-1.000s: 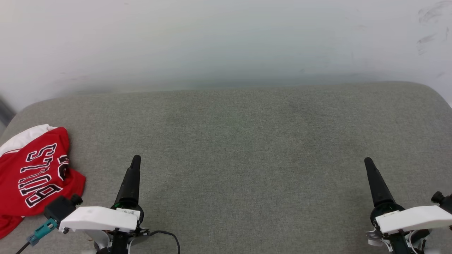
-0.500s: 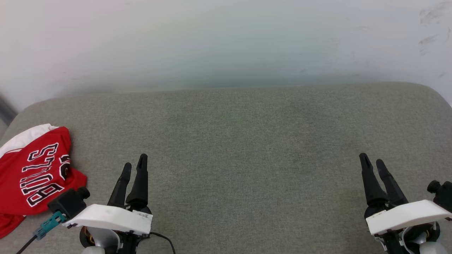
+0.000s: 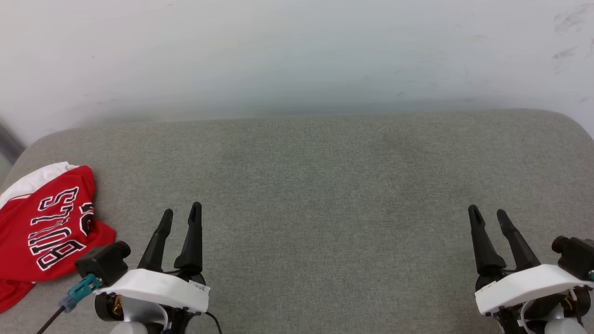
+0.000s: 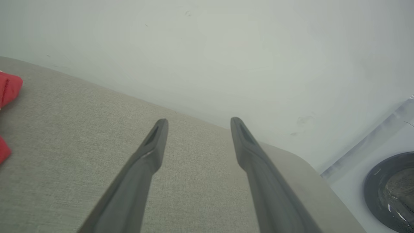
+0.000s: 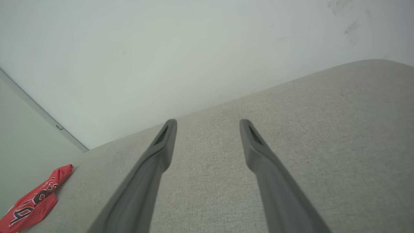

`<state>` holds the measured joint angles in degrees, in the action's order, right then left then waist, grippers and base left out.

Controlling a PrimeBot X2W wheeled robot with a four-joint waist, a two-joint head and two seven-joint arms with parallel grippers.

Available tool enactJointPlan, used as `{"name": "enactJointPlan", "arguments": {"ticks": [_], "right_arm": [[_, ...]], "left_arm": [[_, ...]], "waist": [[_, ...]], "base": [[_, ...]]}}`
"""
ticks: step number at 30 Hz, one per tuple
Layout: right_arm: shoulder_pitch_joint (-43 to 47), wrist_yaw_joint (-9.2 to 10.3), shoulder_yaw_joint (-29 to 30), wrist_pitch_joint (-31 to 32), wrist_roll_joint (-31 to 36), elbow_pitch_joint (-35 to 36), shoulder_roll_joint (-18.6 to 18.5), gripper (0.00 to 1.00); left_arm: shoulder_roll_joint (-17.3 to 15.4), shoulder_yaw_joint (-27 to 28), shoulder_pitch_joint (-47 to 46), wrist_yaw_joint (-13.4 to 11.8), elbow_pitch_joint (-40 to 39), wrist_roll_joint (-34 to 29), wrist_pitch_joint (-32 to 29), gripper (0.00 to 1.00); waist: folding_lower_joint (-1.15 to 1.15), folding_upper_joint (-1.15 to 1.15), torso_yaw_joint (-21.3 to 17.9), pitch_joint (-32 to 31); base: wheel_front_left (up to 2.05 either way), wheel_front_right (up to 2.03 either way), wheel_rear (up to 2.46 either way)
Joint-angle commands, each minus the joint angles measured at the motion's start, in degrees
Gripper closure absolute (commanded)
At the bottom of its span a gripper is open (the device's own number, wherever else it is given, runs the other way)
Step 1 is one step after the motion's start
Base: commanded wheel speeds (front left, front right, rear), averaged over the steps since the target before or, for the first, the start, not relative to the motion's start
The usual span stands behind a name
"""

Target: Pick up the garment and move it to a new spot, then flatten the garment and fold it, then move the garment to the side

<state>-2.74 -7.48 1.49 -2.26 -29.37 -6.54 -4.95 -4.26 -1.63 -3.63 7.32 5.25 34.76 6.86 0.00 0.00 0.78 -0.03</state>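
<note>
The garment (image 3: 44, 227), a red jersey with a white panel and black "BULLS" lettering, lies crumpled at the far left edge of the grey cushion (image 3: 325, 185). Its red fabric also shows as the garment (image 4: 8, 89) at the left wrist view's left edge and the garment (image 5: 35, 199) in the right wrist view's lower left corner. My left gripper (image 3: 181, 212) hovers open to the jersey's right, holding nothing. Far to the right, my right gripper (image 3: 488, 212) is open and empty as well. Both point toward the wall.
A pale wall (image 3: 297, 55) rises directly behind the cushion. The cushion's rounded corners fall off at the left and right. A white appliance with a dark round door (image 4: 388, 191) stands beyond the cushion's end in the left wrist view.
Both grippers have rolled about their wrists, so each now shows two fingers spread apart instead of one. The left gripper shifted slightly right. The jersey has not moved.
</note>
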Motion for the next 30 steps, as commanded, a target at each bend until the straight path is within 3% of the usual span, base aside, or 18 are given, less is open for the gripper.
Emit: {"name": "enactJointPlan", "arguments": {"ticks": [1,30], "right_arm": [[-0.2,-0.01,0.2,-0.4,1.5,0.4,0.1,0.0],[0.6,-0.01,1.3,-2.0,17.5,0.0,1.8,0.0]], "left_arm": [[-0.4,-0.3,0.0,-0.1,-0.9,-1.6,0.6,0.0],[-1.5,-4.0,0.7,-2.7,0.8,-18.8,4.7,0.0]], "waist": [[0.0,0.0,0.0,0.0],[0.0,0.0,0.2,0.2]], "base": [[0.0,0.0,0.0],[0.0,0.0,0.0]]}}
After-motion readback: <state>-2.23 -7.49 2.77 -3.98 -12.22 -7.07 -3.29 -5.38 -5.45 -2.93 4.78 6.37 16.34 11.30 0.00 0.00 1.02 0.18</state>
